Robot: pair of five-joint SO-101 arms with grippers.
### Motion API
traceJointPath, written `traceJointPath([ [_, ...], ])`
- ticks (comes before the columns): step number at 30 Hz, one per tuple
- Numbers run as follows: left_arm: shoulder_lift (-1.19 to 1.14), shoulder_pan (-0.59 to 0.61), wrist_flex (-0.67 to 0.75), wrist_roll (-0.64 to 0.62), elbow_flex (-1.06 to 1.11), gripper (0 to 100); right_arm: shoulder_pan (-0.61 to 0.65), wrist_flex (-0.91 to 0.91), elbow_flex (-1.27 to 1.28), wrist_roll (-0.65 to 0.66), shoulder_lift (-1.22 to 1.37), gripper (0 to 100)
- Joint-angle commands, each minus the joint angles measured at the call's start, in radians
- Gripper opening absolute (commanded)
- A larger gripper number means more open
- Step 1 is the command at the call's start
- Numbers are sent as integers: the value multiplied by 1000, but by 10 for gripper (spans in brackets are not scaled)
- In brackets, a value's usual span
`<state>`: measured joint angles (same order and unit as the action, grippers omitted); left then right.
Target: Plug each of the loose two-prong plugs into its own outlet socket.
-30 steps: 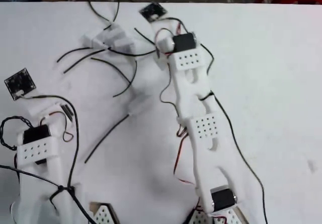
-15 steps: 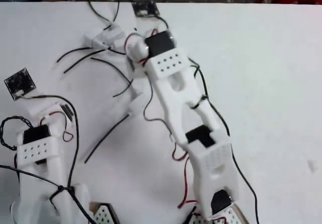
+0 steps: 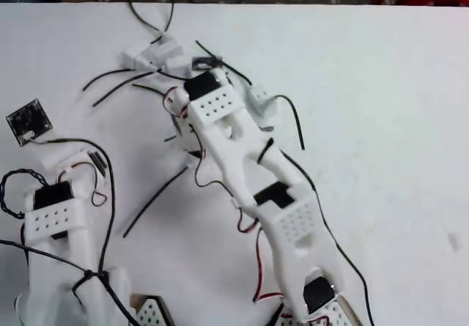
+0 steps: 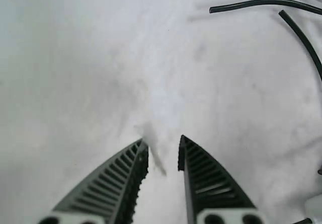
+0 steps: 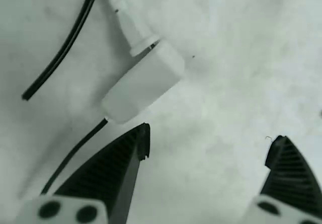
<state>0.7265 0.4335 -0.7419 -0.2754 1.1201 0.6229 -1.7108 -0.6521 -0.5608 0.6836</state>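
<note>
Since the right gripper [image 5: 209, 139] hangs low over the table [image 5: 241, 58] with its jaws spread wide and nothing between them, what matters is where the nearest socket [image 5: 143, 80] lies from it. That white socket rests flat on the table just beyond the tip of one jaw. It is off to that jaw's side, not in the gap, and not touching it. Its long axis runs on a slant across the line of the jaws. A ribbed white plug is at the far end, and a thin black cord [image 5: 75, 148] leaves the near end and passes beside the same jaw. To my eye the gripper would have to shift sideways, and perhaps turn a little, before it could close across the socket's narrow sides.

Seen from above, the right arm [image 3: 286, 216] reaches out over the middle of the table, much nearer this socket than the left arm [image 3: 51, 220], which is folded back at the near corner. The left gripper [image 4: 162, 148] points down at the table with its jaws drawn close, a slim gap between them, and I can make out nothing held.

A group of white sockets [image 3: 157, 53] lies toward the far edge, beyond the right arm's head, with black cords trailing from it. Whether any slot is already filled I cannot tell.
</note>
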Motion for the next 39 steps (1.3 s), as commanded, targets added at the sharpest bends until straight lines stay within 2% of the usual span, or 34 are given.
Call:
traceJointPath([
  [1, 24, 5, 18, -8, -5, 112, 10, -7, -117, -109, 31, 358],
  [13, 25, 5, 20, -8, -5, 112, 84, 30, -238, -144, 90, 358],
  [18, 25, 5, 20, -8, -6, 112, 50, 108, -249, -164, 203, 354],
  [21, 25, 5, 20, -8, -6, 112, 1, 102, -264, -207, 231, 282],
  [25, 25, 5, 20, -8, -6, 112, -53, 50, -356, -141, 229, 161],
  [33, 25, 5, 20, -8, -6, 112, -62, -10, -473, 21, 232, 154],
  [39, 25, 5, 20, -8, -6, 112, 2, -13, -388, 28, 182, 159],
])
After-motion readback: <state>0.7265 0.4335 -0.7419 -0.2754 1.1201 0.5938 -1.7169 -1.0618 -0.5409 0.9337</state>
